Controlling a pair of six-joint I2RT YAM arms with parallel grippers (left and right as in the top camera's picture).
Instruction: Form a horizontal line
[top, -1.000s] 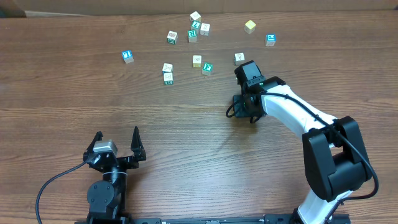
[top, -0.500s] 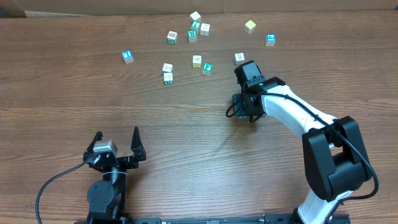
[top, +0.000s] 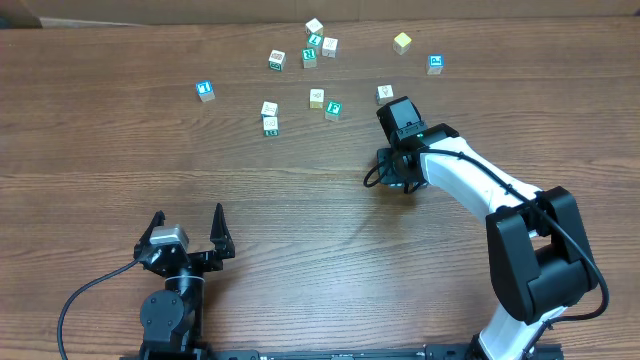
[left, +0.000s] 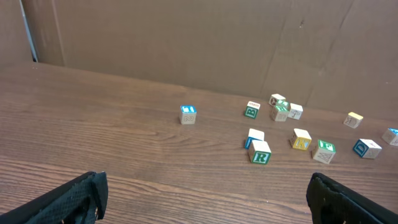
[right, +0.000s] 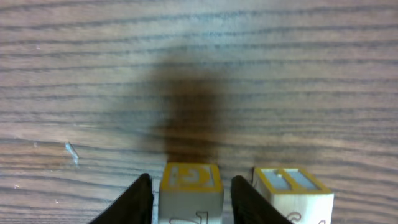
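Note:
In the right wrist view a cream cube with a yellow mark (right: 190, 179) stands on the wood between the fingers of my right gripper (right: 191, 190). A thin gap shows on each side of it, so the gripper is open around it. A second cream cube with a yellow-framed top (right: 290, 186) sits just to its right, apart from it and outside the right finger (right: 244, 199). In the overhead view the right gripper (top: 393, 176) points down mid-table and hides both cubes and the horizontal line. My left gripper (top: 190, 225) rests open near the front edge, holding nothing.
Several loose cubes lie scattered at the back: a blue one (top: 204, 90), a stacked-looking pair (top: 270, 117), a cluster (top: 315, 42), a yellow one (top: 402, 42), a blue one (top: 435, 63) and one (top: 385, 93) close behind the right wrist. A brown wall (left: 186, 43) backs the table.
The right gripper has shifted very slightly over its spot. The loose cubes and the left arm have not moved.

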